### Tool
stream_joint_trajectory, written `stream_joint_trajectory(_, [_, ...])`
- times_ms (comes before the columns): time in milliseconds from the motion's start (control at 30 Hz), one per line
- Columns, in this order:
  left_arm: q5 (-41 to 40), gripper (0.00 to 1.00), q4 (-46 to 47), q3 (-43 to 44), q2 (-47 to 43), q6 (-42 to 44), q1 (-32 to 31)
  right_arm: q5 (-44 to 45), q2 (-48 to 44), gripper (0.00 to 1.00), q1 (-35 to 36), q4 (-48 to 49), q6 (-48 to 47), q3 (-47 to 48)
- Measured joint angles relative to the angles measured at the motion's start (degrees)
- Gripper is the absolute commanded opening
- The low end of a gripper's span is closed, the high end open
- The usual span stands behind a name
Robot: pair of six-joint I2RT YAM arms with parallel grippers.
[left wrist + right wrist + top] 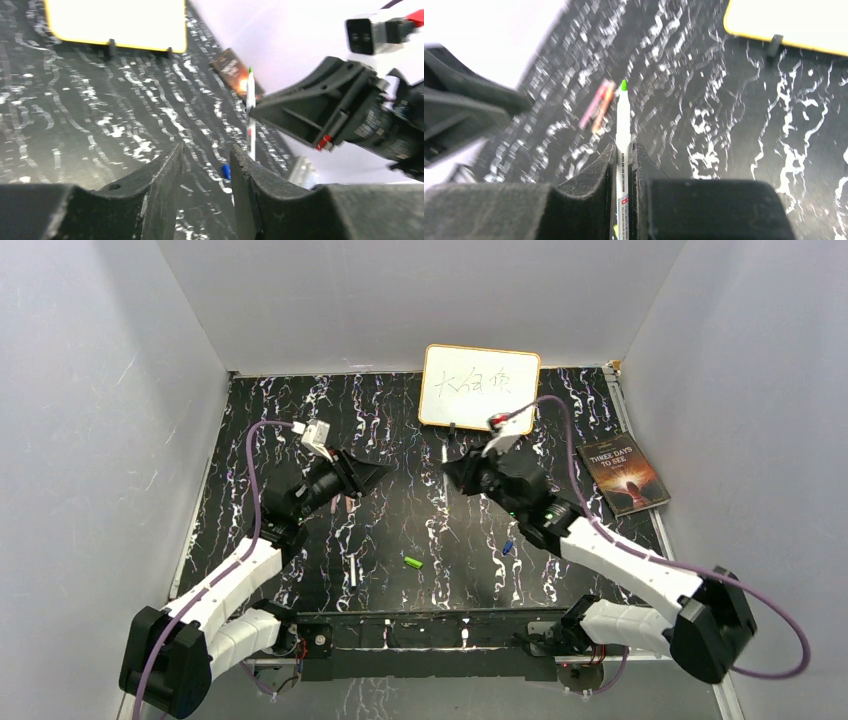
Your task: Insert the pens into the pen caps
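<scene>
The right gripper (624, 150) is clamped on a white pen (623, 112) with a green tip. The tip sticks out past the fingers, and the pen is lifted clear of the counter (734, 150), over its middle. Facing it, the left gripper (206, 152) has its jaws apart, and we see nothing between them, only the counter through the gap.

We judge the pen pick-up done and the capping not yet begun, since neither gripper has a cap. The green cap (412, 562) lies near the middle of the counter's near edge, with a blue cap (508, 548) a little to its right. A pink pen (593, 104) and an orange pen (603, 107) lie side by side in the left half, and a second white pen (353, 570) lies left of the green cap.

Next, we think, the left gripper must open wider and move in toward the held pen. The cap still has to come in line with the pen's tip, and that alignment is what needs care
</scene>
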Motion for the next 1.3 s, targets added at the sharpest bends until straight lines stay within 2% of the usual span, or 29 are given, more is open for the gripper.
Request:
stream_joint_trajectory(133, [3.0, 0.43, 13.5, -4.2, 0.6, -7.1, -0.6, -6.5, -6.3, 0.0, -5.7, 14.6, 5.1, -7.6])
stream_joint_trajectory(233, [4.4, 0.46, 22.0, -4.5, 2.5, -10.9, -1.4, -11.5, -6.4, 0.0, -6.9, 21.8, 9.1, -9.7])
stream_joint_trajectory(333, [5.7, 0.53, 28.9, -4.5, 5.0, -13.6, -2.5, -16.6, -5.5, 0.0, -7.0, 28.1, 12.5, -9.7])
stream_joint_trajectory(467, [7.4, 0.6, 34.6, -4.2, 8.7, -15.5, -4.9, -20.2, -5.3, 0.0, -6.9, 34.7, 15.4, -9.7])
stream_joint_trajectory(767, [10.3, 0.58, 42.2, -1.8, 13.4, -17.8, -9.3, -24.4, -3.5, 0.0, -6.9, 40.8, 17.8, -9.3])
stream_joint_trajectory(900, [11.9, 0.5, 44.0, 0.6, 14.3, -18.1, -10.5, -25.3, -2.7, 0.0, -6.9, 42.5, 18.9, -9.3])
stream_joint_trajectory(1067, [13.7, 0.46, 44.9, 2.5, 16.4, -18.1, -12.1, -26.0, -2.5, 0.0, -6.9, 44.8, 19.8, -9.3])
stream_joint_trajectory(1167, [14.4, 0.3, 45.1, 2.6, 18.0, -18.2, -12.8, -26.0, -2.5, 0.0, -6.9, 45.6, 20.0, -9.3])
stream_joint_trajectory(1267, [14.7, 0.01, 45.2, 2.6, 18.8, -18.3, -13.2, -26.0, -2.5, 0.0, -6.9, 46.0, 20.0, -9.3])
stream_joint_trajectory(1300, [14.6, 0.0, 45.1, 2.6, 18.9, -18.2, -13.2, -26.1, -2.5, 0.0, -6.9, 46.1, 20.1, -9.3])
